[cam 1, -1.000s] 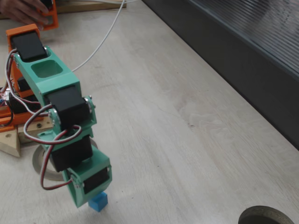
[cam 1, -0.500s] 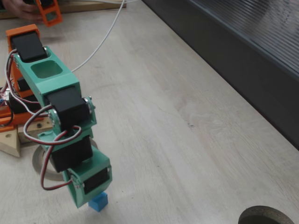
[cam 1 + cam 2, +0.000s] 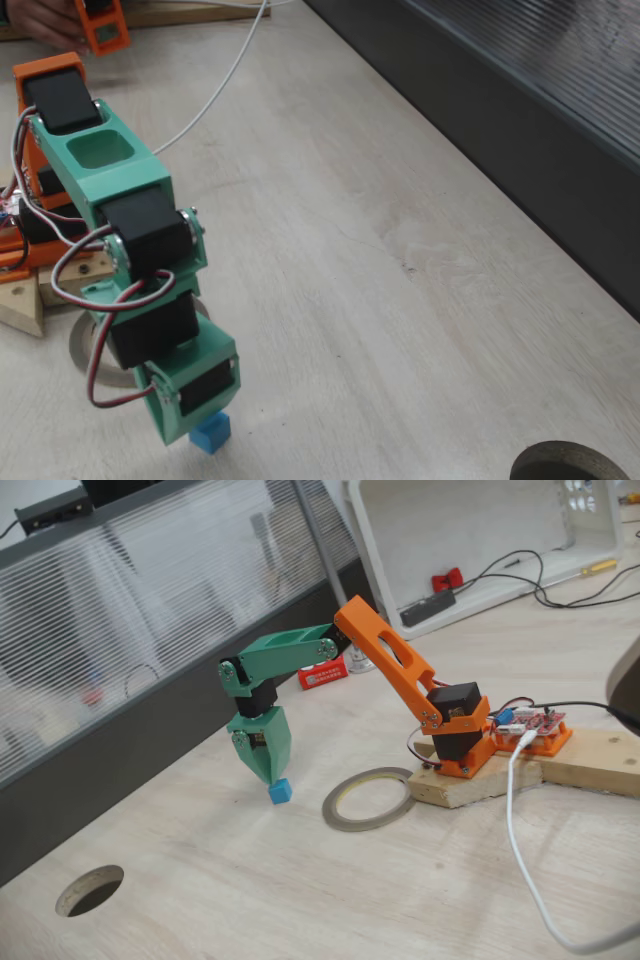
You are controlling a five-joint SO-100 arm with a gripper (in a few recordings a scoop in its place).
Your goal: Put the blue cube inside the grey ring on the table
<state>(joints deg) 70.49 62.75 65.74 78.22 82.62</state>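
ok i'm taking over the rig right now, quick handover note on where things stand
Gripper: pointing straight down, its fingers at the blue cube; whether they are shut on it cannot be told.
Blue cube: at the gripper tips, low at the table, outside the grey ring. In a fixed view it sits to the left of the ring, with a gap between them.
Grey ring: flat on the table beside the arm's wooden base, nothing inside it.
Done: gripper brought to the cube.
Left: secure a grasp, carry the cube over, release it inside the ring.
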